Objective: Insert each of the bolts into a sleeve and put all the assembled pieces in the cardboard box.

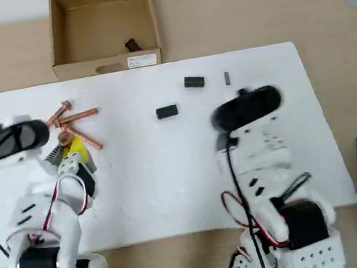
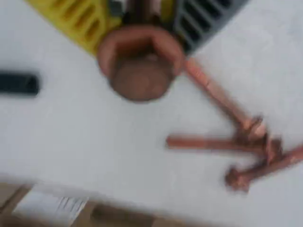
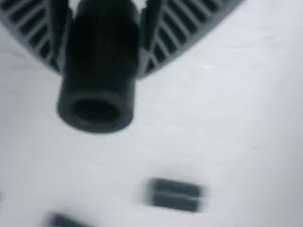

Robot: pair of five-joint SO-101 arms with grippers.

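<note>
The left gripper [image 2: 140, 14] is clamped on a copper bolt [image 2: 140, 68]. Its round flanged head juts out past the yellow and grey jaws, and the shank runs back between them. The right gripper [image 3: 102, 23] pinches a black sleeve [image 3: 97, 80], a short ribbed tube. Its long axis runs straight out from the jaws, with the open bore facing away from them above the white mat [image 3: 236, 118]. Spare bolts [image 1: 73, 123] lie piled just beside the left gripper, and loose sleeves [image 1: 166, 112] lie between the two arms.
</note>
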